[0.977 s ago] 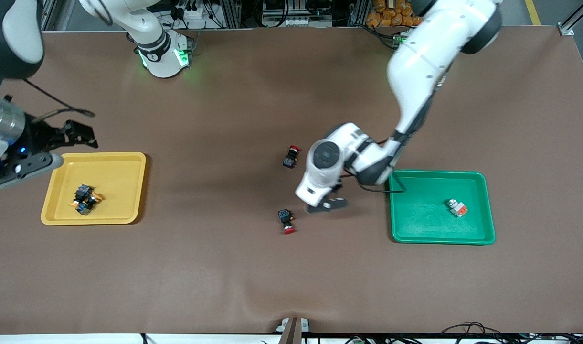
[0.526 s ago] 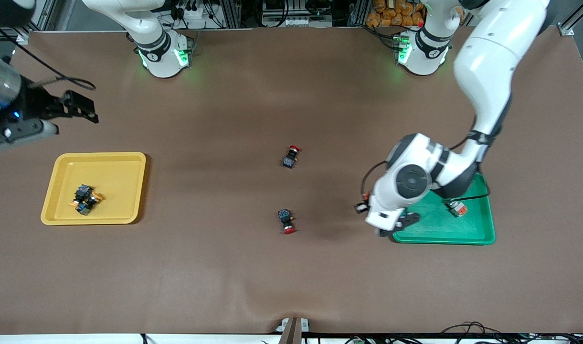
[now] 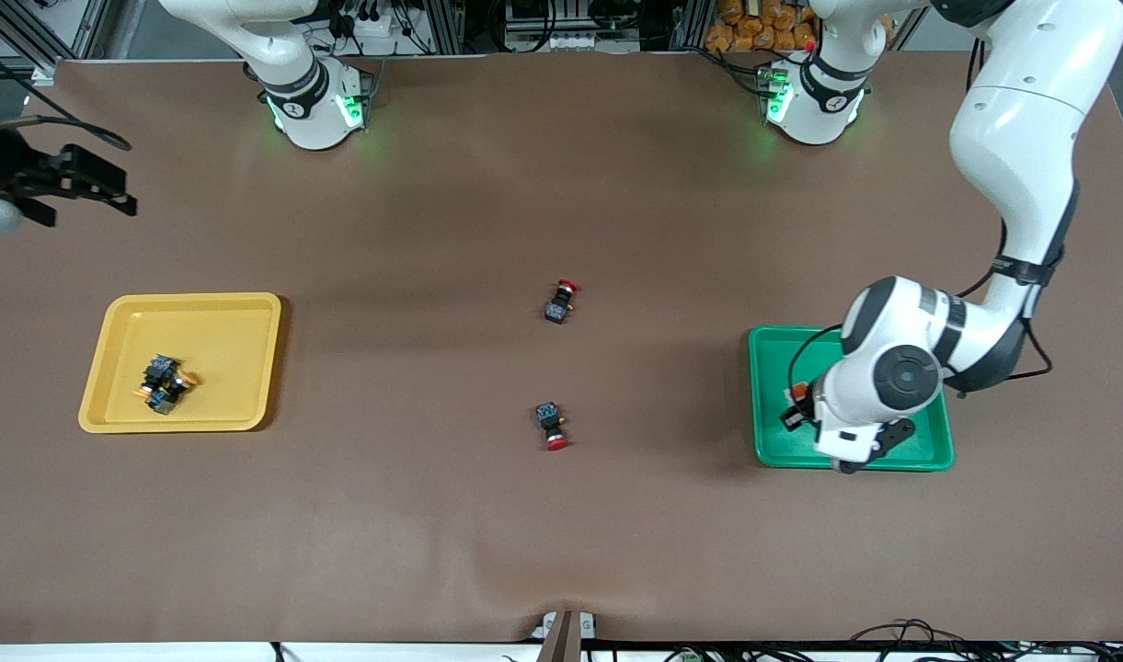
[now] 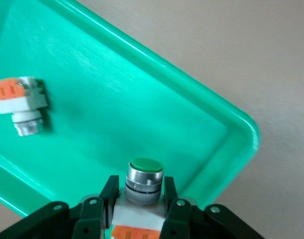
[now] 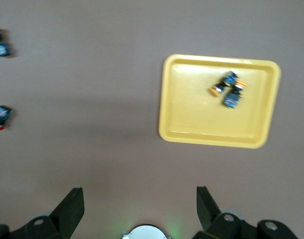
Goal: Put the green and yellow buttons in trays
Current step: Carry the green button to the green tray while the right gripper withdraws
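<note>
My left gripper is shut on a green button with a white-and-orange body and holds it over the green tray, near the tray's corner. A second green button lies in that tray; in the front view my left wrist hides it. Two yellow buttons lie together in the yellow tray, which also shows in the right wrist view with the buttons. My right gripper is open and empty, high over the table at the right arm's end.
Two black switches with red caps lie on the brown mat mid-table, one farther from the front camera and one nearer to it. Both show in the right wrist view.
My left gripper has carried the green button from mid-table to over the green tray. My right gripper has moved off from beside the yellow tray toward the bases.
</note>
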Action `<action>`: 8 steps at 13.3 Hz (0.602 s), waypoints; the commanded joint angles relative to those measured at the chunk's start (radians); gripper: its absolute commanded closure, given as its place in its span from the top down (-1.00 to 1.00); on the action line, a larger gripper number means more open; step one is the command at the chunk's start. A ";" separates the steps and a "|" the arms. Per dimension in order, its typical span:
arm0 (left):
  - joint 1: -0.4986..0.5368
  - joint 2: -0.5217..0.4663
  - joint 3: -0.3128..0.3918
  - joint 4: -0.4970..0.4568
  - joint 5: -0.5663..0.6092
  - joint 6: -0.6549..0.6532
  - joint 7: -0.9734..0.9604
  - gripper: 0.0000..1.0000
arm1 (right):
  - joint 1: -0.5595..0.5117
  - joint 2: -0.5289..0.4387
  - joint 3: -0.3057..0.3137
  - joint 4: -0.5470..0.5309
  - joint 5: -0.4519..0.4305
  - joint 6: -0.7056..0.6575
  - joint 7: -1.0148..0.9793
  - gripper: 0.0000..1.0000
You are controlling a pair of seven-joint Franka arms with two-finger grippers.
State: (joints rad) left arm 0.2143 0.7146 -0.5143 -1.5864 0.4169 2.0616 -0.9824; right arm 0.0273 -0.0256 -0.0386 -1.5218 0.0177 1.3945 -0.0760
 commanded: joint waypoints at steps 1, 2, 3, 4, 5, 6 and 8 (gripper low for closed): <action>0.052 -0.017 -0.009 -0.058 0.039 0.054 -0.002 -1.00 | 0.011 -0.011 0.006 0.008 -0.035 -0.035 0.132 1.00; 0.063 -0.017 -0.009 -0.069 0.039 0.086 0.001 -1.00 | 0.014 -0.011 0.009 0.006 -0.030 -0.037 0.184 1.00; 0.079 -0.014 -0.009 -0.069 0.039 0.103 0.004 -0.93 | 0.016 -0.013 0.011 0.006 -0.030 -0.037 0.194 1.00; 0.085 -0.011 -0.009 -0.061 0.039 0.103 0.011 0.26 | 0.014 -0.013 0.009 0.006 -0.030 -0.034 0.186 1.00; 0.088 -0.017 -0.010 -0.058 0.039 0.103 0.019 0.99 | 0.011 -0.011 0.009 0.006 -0.027 -0.025 0.177 1.00; 0.088 -0.026 -0.012 -0.055 0.039 0.101 0.021 1.00 | 0.008 -0.008 0.006 0.009 -0.021 -0.022 0.171 1.00; 0.079 -0.055 -0.018 -0.040 0.039 0.086 0.013 1.00 | 0.005 -0.005 0.005 0.009 -0.021 0.026 0.122 1.00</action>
State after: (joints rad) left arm 0.2956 0.7072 -0.5196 -1.6235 0.4340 2.1612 -0.9665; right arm 0.0351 -0.0256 -0.0326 -1.5165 0.0083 1.3950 0.0780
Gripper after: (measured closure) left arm 0.211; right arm 0.000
